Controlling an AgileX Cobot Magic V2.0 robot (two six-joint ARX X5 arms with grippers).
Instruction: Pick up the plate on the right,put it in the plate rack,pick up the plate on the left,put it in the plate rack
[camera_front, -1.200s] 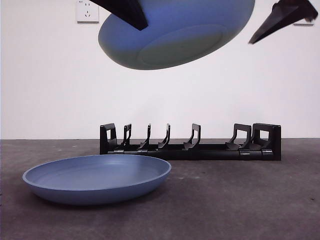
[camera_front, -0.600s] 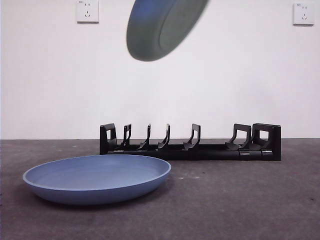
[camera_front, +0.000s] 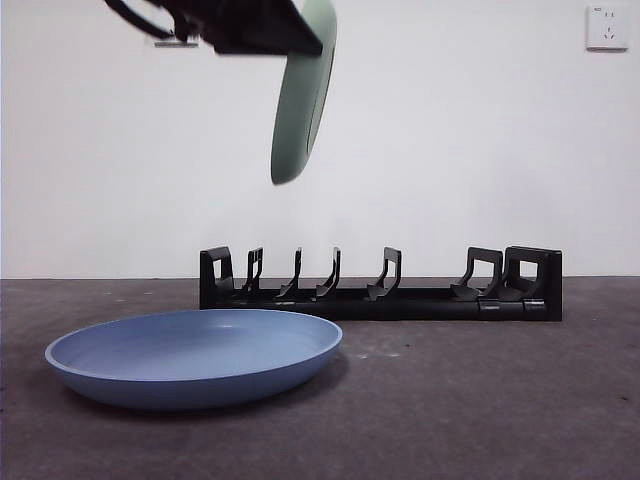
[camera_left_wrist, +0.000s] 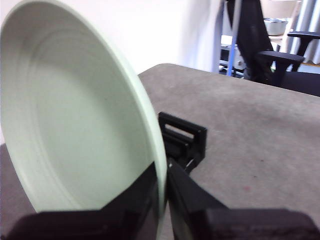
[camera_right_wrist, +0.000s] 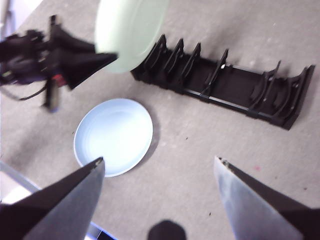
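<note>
A pale green plate (camera_front: 303, 100) hangs on edge high above the left part of the plate rack (camera_front: 380, 300), with my left gripper (camera_front: 290, 40) shut on its upper rim. In the left wrist view the jaws (camera_left_wrist: 162, 172) pinch the green plate's (camera_left_wrist: 75, 130) rim, and one blocky end of the rack (camera_left_wrist: 182, 137) shows just beyond. A blue plate (camera_front: 195, 355) lies flat on the table in front of the rack's left end. My right gripper (camera_right_wrist: 159, 160) is open and high up, looking down on the rack (camera_right_wrist: 225, 85), the blue plate (camera_right_wrist: 114, 136) and the green plate (camera_right_wrist: 130, 30).
The grey table ends at a white wall with a socket (camera_front: 608, 27) at the upper right. An office chair (camera_left_wrist: 265, 45) stands past the table's far edge in the left wrist view. The left arm (camera_right_wrist: 55, 55) reaches in high above the rack's left part.
The green plate has turned from tilted to standing on edge and has come lower. The left gripper now shows at the top left; the other black tip has left the front view.
</note>
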